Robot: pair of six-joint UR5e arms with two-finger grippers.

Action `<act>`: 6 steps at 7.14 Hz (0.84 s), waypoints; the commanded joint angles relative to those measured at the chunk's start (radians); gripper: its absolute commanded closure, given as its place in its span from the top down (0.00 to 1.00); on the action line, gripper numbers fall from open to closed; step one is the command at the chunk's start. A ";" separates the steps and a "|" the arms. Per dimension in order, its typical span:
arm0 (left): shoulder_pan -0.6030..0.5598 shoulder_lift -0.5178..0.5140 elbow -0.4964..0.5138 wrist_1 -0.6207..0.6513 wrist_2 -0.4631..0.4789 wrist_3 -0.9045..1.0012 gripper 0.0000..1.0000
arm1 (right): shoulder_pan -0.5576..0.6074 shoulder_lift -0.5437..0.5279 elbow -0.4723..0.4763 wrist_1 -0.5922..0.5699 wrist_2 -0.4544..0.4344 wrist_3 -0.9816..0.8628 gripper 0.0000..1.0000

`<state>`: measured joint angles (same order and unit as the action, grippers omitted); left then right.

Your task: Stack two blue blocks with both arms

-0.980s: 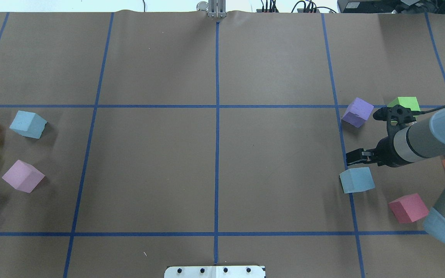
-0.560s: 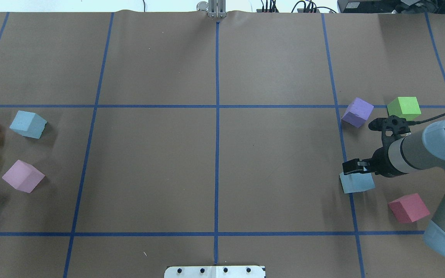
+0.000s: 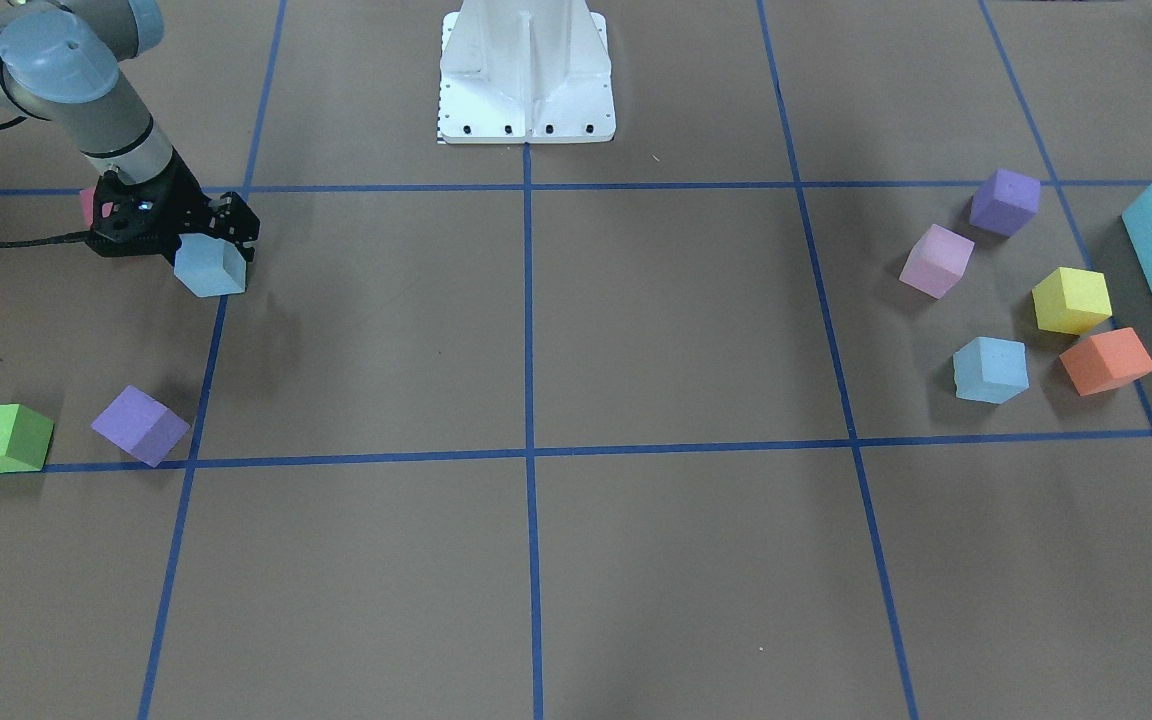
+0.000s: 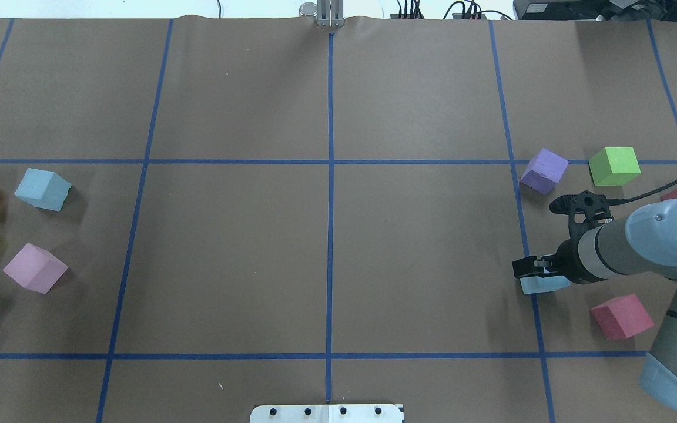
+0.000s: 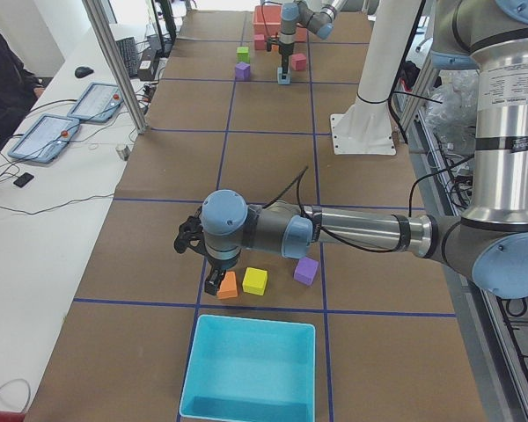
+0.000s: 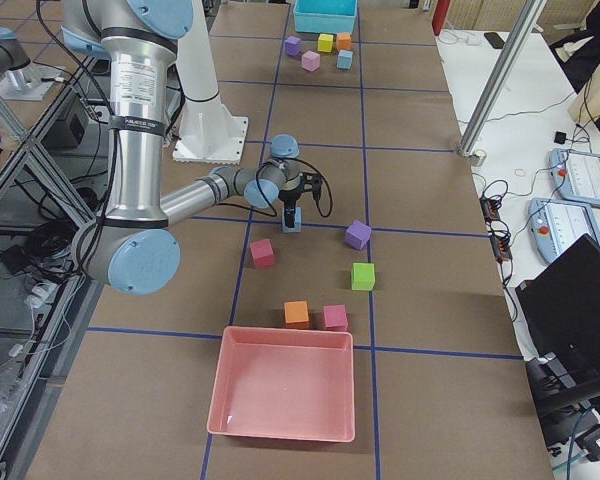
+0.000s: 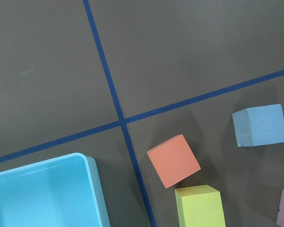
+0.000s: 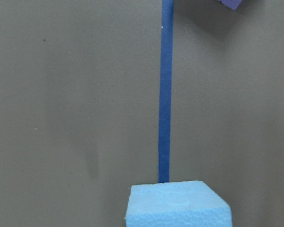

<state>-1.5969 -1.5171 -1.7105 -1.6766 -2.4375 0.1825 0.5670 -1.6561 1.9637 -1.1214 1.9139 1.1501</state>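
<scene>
right gripper point(image 3: 213, 243) | set over sky-blue block point(image 3: 208, 274), jaws astride it, grip cannot be told | left gripper point(image 5: 213, 282) | beside orange cube point(image 5: 228, 286), opening cannot be told

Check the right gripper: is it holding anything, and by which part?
Cannot tell. The right gripper sits over the top of the blue block, but whether its fingers are shut on it is hidden.

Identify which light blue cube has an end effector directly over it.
The light blue cube on the robot's right, under the right end effector; the other blue cube sits uncovered.
</scene>
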 commanded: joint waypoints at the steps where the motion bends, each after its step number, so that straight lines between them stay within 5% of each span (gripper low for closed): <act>1: 0.000 0.000 0.002 0.000 0.000 0.000 0.98 | -0.010 0.001 -0.005 0.000 -0.013 -0.001 0.94; 3: 0.000 0.000 0.002 0.000 0.000 0.000 0.98 | -0.010 0.002 -0.008 0.000 -0.015 -0.001 0.69; 5: 0.000 -0.002 0.002 0.000 0.000 0.000 0.98 | -0.010 0.009 -0.009 -0.001 -0.018 -0.003 0.54; 6: 0.000 -0.002 0.002 0.000 0.000 0.000 0.98 | -0.010 0.015 -0.006 -0.001 -0.016 -0.003 0.54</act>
<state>-1.5969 -1.5181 -1.7089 -1.6766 -2.4375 0.1825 0.5569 -1.6474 1.9553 -1.1223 1.8974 1.1480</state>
